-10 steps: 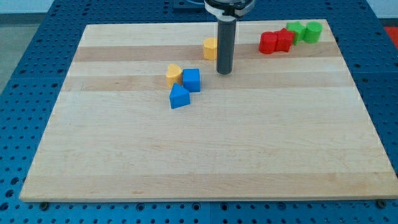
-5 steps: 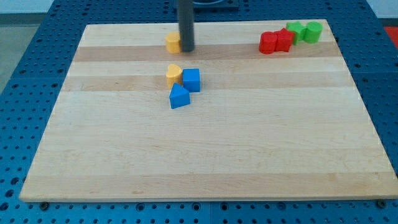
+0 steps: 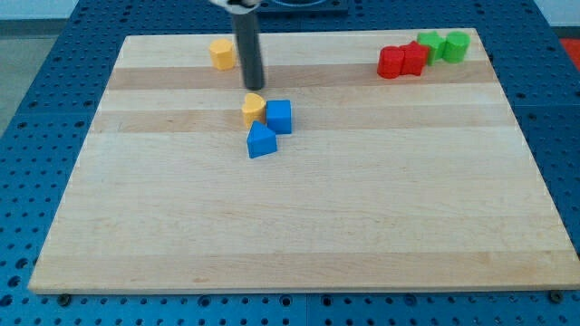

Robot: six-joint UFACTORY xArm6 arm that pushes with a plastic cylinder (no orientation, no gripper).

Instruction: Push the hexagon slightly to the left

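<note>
The yellow hexagon block (image 3: 221,53) lies near the view's top edge of the wooden board (image 3: 299,226), left of centre. My tip (image 3: 253,87) is on the board to the right of and below the hexagon, apart from it. It stands just above a second yellow block (image 3: 254,109), which sits against a blue cube (image 3: 279,116). A blue block with a sloped top (image 3: 261,141) lies just below those two.
Two red blocks (image 3: 401,62) and two green blocks (image 3: 443,45) are clustered at the board's top right corner. The board rests on a blue perforated table (image 3: 36,109).
The hexagon has slid leftward along the top of the board, from about the middle to left of centre. My tip moved left with it, and has now dropped back down and right of it.
</note>
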